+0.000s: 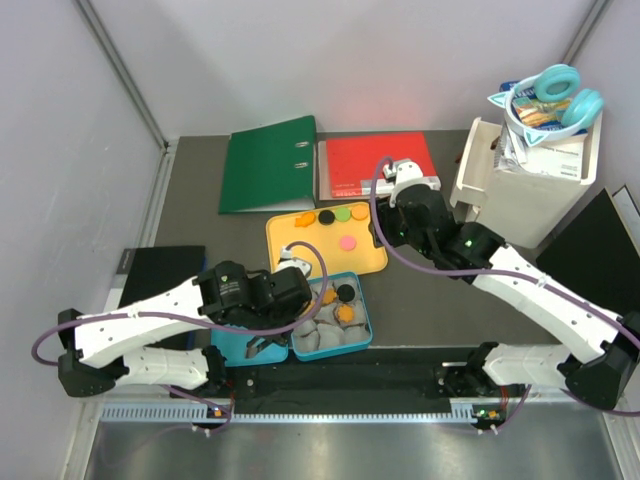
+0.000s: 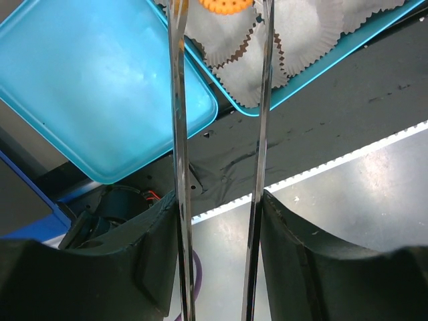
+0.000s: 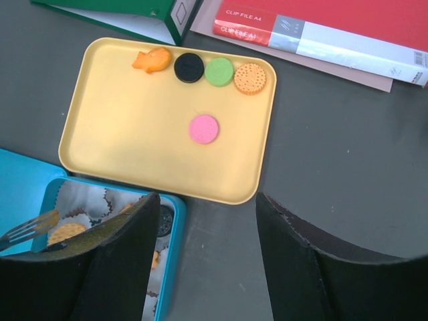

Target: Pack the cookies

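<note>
Several cookies lie on the yellow tray (image 1: 300,262) (image 3: 134,144): a fish-shaped orange one (image 3: 152,59), a black one (image 3: 188,67), a green one (image 3: 219,71), a round orange one (image 3: 250,78) and a pink one (image 3: 203,128). The blue box (image 1: 366,322) holds grey paper cups with a black cookie (image 1: 346,292) and orange cookies (image 1: 344,313). My left gripper (image 1: 290,300) (image 2: 219,207) holds metal tongs (image 2: 179,134), which pinch an orange cookie (image 2: 227,5) over the cups. My right gripper (image 1: 395,230) (image 3: 207,207) is open and empty, above the tray's near right corner.
The box's blue lid (image 1: 232,350) (image 2: 100,87) lies left of the box. A green binder (image 1: 268,163) and a red file (image 1: 378,165) lie behind the tray. A white bin (image 1: 530,185) with turquoise headphones (image 1: 555,95) stands at the back right. Black panels (image 1: 160,270) flank the table.
</note>
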### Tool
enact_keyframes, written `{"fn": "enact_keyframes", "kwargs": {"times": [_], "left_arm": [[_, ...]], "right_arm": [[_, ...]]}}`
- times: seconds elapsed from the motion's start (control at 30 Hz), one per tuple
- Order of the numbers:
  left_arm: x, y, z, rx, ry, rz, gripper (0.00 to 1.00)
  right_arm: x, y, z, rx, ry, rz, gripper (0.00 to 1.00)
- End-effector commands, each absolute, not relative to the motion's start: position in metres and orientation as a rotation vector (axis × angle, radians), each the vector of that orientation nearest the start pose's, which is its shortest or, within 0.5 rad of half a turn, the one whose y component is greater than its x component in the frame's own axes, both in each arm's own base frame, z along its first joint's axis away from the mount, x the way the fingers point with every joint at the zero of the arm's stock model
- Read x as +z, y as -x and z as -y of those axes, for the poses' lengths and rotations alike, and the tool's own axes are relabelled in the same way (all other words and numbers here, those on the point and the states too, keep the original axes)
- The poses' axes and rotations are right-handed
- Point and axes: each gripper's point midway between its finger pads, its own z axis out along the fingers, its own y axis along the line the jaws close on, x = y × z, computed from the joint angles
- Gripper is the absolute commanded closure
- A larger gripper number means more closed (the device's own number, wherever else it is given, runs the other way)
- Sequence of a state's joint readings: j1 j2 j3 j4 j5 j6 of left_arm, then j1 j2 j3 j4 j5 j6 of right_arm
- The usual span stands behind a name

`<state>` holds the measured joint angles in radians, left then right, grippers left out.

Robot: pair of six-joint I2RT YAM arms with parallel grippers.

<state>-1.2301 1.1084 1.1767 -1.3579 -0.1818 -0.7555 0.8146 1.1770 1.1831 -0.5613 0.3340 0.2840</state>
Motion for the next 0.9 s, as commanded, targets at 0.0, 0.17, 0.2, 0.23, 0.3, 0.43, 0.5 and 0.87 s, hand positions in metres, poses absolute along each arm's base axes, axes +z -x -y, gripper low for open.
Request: {"fn": "enact_keyframes", "kwargs": {"times": [0.0,0.17,0.2,0.23,0.3,0.43,0.5,0.87], "left_arm": [[0.183,-0.059,0.140,-0.036,-0.659,-2.789,0.47],[0.184,-0.060,0.139,-0.044,-0.662,-2.784,0.46],[0.185,-0.060,0.140,-0.045,-0.660,-2.780,0.46],[0.185,-0.061,0.139,-0.045,-0.660,-2.777,0.45],[0.189,-0.063,0.141,-0.056,-0.657,-2.764,0.45],[0.201,-0.072,0.148,-0.073,-0.650,-2.716,0.46],[0.216,-0.082,0.155,-0.087,-0.649,-2.659,0.46],[0.239,-0.157,0.166,0.151,-0.351,-2.416,0.50]], "right_arm": [[0.271,-0.276,-0.218,0.336,0.320,-2.026,0.40],[0.270,-0.276,-0.218,0.334,0.319,-2.026,0.40],[0.270,-0.277,-0.218,0.333,0.322,-2.024,0.40],[0.270,-0.277,-0.218,0.333,0.322,-2.024,0.40],[0.269,-0.277,-0.219,0.334,0.322,-2.027,0.40],[0.269,-0.277,-0.220,0.335,0.324,-2.027,0.40],[0.270,-0.278,-0.220,0.331,0.323,-2.027,0.40],[0.274,-0.277,-0.216,0.321,0.314,-2.028,0.40]]}}
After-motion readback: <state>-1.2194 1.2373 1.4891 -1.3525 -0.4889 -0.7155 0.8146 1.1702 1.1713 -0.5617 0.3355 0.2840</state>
